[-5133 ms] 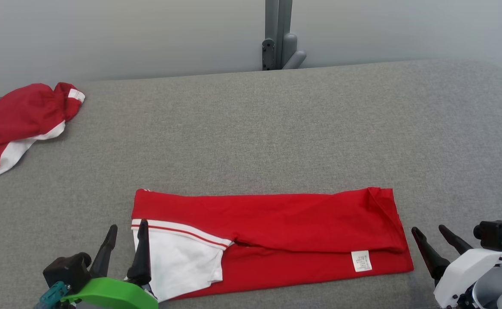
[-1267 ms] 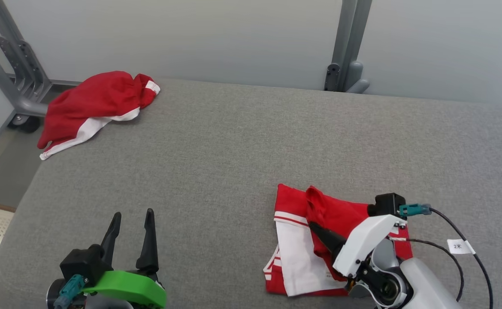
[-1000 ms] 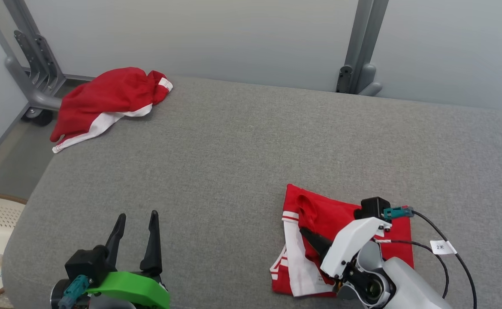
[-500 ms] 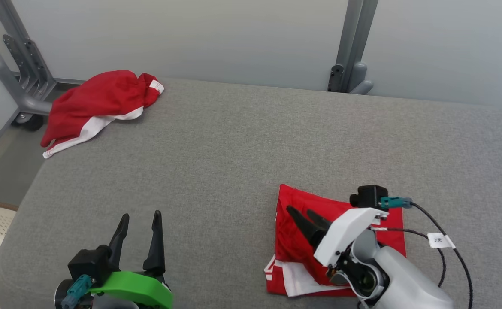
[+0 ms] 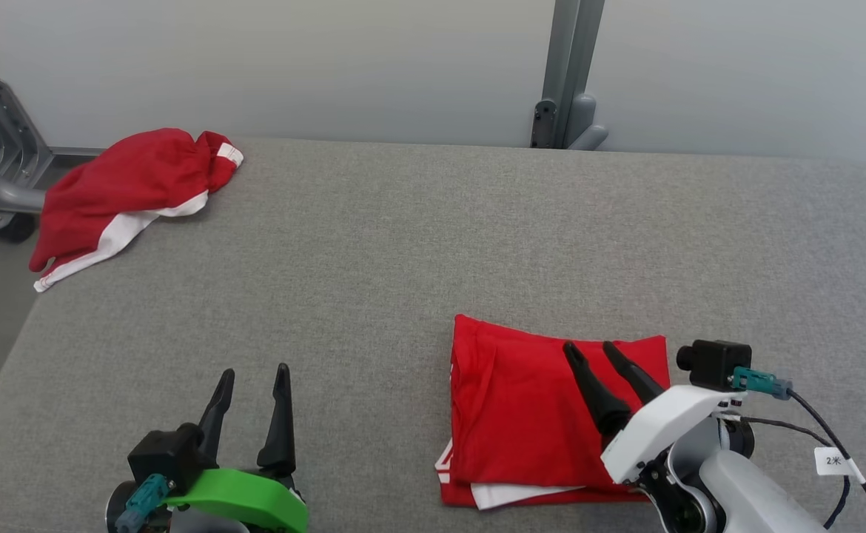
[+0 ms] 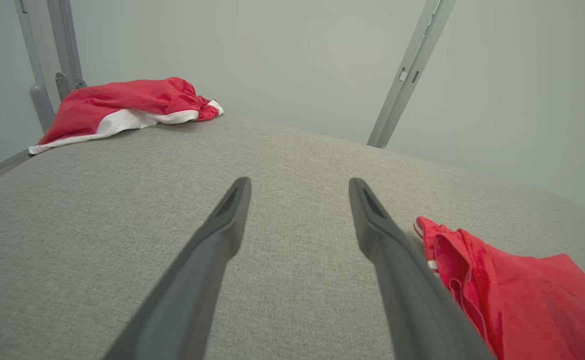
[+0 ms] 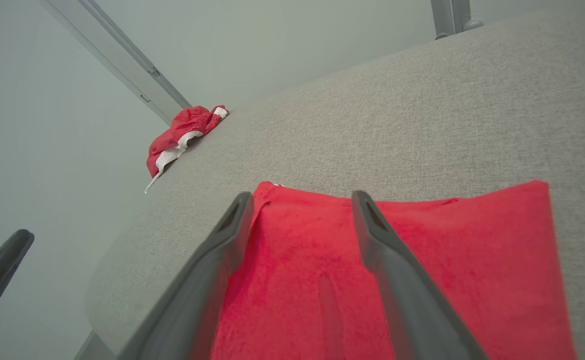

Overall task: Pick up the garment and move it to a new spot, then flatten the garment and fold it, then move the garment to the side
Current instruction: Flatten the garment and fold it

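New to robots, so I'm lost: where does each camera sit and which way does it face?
Head view: on the head, facing forward and down at the grey fabric-covered table; left end effector and right end effector show, both open.
Left wrist view: on that wrist, along its fingers toward the crumpled red-and-white garment.
Right wrist view: on that wrist, along its fingers over the folded red garment.
Shared: all show both garments.

The folded garment (image 5: 536,414) is red, white at its edge. The crumpled garment (image 5: 122,185) is red and white, the counter (image 5: 374,244) grey.
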Tool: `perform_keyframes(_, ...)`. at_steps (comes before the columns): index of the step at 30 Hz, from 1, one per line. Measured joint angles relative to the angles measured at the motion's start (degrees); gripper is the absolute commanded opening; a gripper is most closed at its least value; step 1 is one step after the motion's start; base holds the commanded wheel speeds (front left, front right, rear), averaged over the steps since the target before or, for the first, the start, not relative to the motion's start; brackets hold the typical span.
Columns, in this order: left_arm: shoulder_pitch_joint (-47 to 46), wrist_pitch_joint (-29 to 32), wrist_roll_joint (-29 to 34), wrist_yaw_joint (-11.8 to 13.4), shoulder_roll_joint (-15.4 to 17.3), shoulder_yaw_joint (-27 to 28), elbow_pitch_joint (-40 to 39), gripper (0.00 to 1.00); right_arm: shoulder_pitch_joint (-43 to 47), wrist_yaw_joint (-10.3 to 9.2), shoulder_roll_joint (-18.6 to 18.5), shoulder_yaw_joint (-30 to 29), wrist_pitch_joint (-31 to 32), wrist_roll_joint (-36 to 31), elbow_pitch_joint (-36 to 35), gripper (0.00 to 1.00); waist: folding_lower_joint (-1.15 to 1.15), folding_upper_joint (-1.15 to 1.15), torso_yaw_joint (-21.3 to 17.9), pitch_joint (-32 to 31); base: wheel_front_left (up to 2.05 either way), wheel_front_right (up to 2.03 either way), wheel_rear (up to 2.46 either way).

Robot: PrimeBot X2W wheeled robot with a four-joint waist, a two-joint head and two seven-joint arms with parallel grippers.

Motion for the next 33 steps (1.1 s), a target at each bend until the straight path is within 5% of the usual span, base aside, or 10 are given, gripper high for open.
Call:
perform_keyframes(2, -0.05, -0.08, 0.0, -0.08, -0.01, 0.01, 0.1, 1.0, 0.13, 0.0, -0.16, 0.64, -1.49, -2.18, -0.03, 1.0, 0.0, 0.0, -0.13, 0.23, 0.0, 0.0, 0.0)
perform_keyframes(9, -0.2, -0.14, 0.0, -0.19, 0.01, -0.12, 0.26, 1.0, 0.03, 0.01, 1.12, 4.27, -5.69, -8.54, 3.36, 0.02, 0.0, 0.0, 0.8, 0.79, 0.0, 0.0, 0.0)
perform_keyframes(21, -1.64, -0.16, 0.02, -0.46, -0.53, -0.46, 0.41, 1.0, -9.33, 0.02, 3.16, 9.84, -6.93, -16.18, 18.12, 0.0, 0.0, 0.0, 4.62, 2.47, 0.0, 0.0, 0.0)
perform_keyframes(33, -2.17, -0.22, 0.3, -0.99, -1.46, -0.32, 1.0, 1.0, -16.47, 0.02, 4.38, 11.45, -6.95, -16.37, 29.71, 0.0, 0.0, 0.0, 9.69, 3.68, 0.0, 0.0, 0.0)
